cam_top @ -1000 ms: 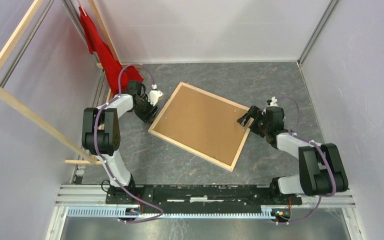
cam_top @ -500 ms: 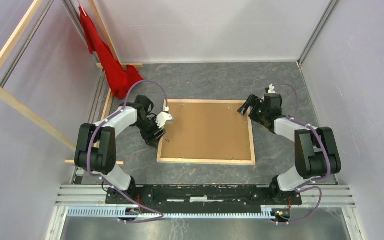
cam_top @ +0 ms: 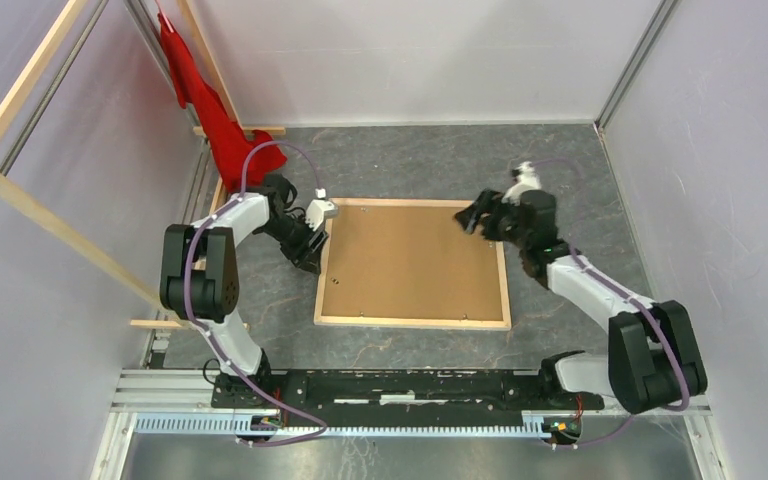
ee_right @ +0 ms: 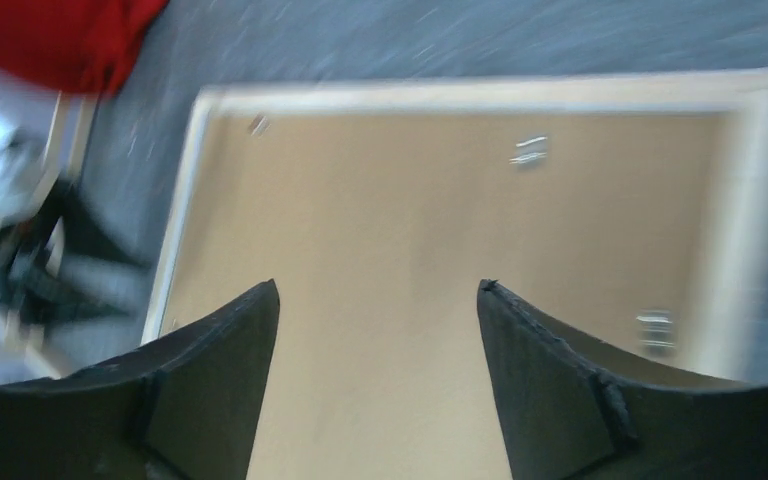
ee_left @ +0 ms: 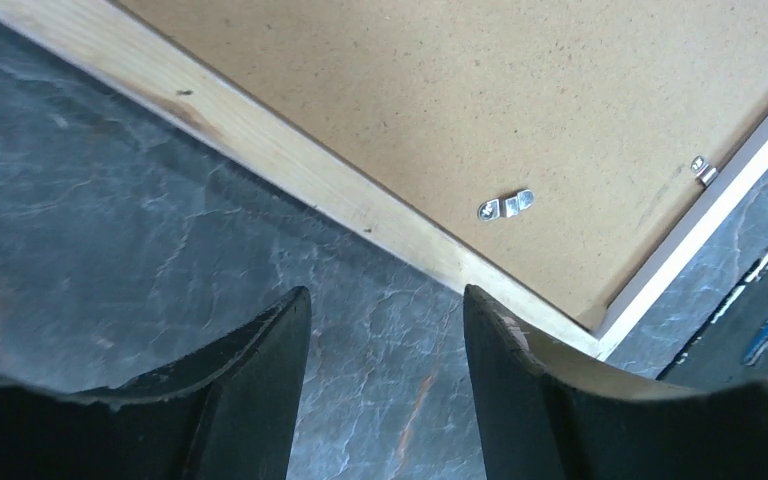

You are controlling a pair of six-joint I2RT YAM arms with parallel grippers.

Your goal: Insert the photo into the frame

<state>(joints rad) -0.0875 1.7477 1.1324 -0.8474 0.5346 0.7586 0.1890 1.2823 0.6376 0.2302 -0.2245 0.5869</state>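
Your thin-railed pale wood picture frame (cam_top: 412, 322) lies flat on the grey stone-patterned table (cam_top: 410, 160), brown backing board (cam_top: 410, 260) inside. Your left gripper (ee_left: 385, 296) gapes empty beside its left rail; your right gripper (ee_right: 378, 286), likewise released, hovers over its far right corner.

Pale natural-wood frame (cam_top: 412, 322), speckled mid-brown backing board (cam_top: 410, 262), dk grey table (cam_top: 400, 160) w/ lighter veins, red cloth (cam_top: 230, 140)
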